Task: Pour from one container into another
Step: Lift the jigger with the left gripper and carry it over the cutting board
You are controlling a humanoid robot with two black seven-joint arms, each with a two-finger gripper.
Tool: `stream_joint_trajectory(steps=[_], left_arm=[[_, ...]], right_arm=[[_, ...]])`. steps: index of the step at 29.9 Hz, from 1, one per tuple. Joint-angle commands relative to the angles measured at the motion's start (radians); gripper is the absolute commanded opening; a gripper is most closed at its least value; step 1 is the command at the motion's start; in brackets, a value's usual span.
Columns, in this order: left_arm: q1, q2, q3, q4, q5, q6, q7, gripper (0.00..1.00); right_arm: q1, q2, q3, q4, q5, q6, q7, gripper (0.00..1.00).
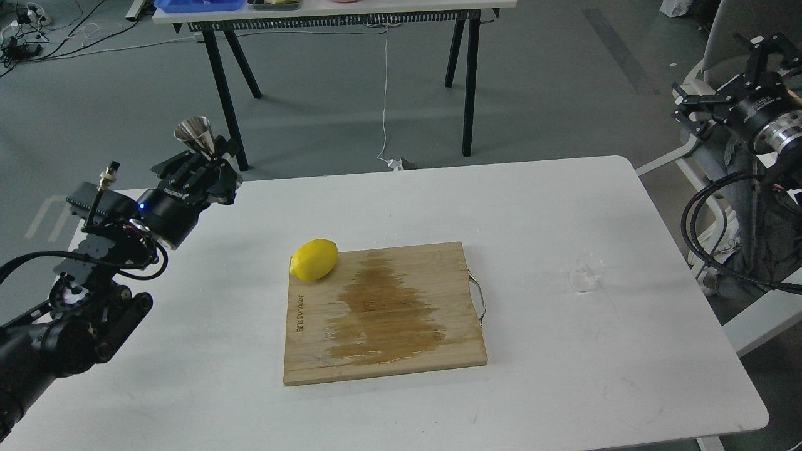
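Note:
The shiny steel jigger (195,136) is held upright in the air above the table's far left, its upper cone showing above my left gripper (207,164), which is shut on its waist. The small clear glass cup (586,272) stands alone on the white table (564,351) at the right, past the board's handle. My right gripper (727,81) hangs off the table's far right edge, well above and behind the cup, its fingers spread open with nothing between them.
A wooden cutting board (383,311) with a large wet stain lies mid-table, its metal handle (478,299) facing right. A yellow lemon (314,259) rests at its far left corner. A black-legged table (338,12) stands behind; a chair and cables sit at the right.

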Motion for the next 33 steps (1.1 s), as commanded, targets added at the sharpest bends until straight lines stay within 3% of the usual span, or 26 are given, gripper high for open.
stream_joint_trajectory(steps=[1, 7, 14, 19, 24, 33], left_arm=[[-0.036, -0.057, 0.05, -0.091, 0.002, 0.0, 0.0, 0.05], [-0.032, -0.209, 0.19, -0.09, 0.01, 0.0, 0.0, 0.05], [0.057, -0.358, 0.274, -0.084, 0.051, 0.0, 0.0, 0.06], [0.137, -0.358, 0.276, -0.044, 0.101, 0.0, 0.0, 0.06], [0.142, -0.358, 0.287, 0.05, 0.105, 0.0, 0.0, 0.06], [0.177, -0.358, 0.287, 0.06, 0.105, 0.0, 0.0, 0.1]], right_arm=[[0.048, 0.003, -0.002, -0.002, 0.001, 0.0, -0.002, 0.99], [0.109, 0.018, -0.009, -0.011, 0.001, 0.0, -0.002, 0.99], [0.109, 0.02, -0.012, -0.009, 0.002, 0.0, -0.002, 0.99], [0.1, 0.021, -0.011, -0.006, 0.004, 0.0, -0.002, 0.99], [0.1, 0.021, -0.009, -0.006, 0.004, 0.0, -0.002, 0.99], [0.098, 0.038, -0.009, -0.006, 0.004, 0.0, -0.002, 0.99]])
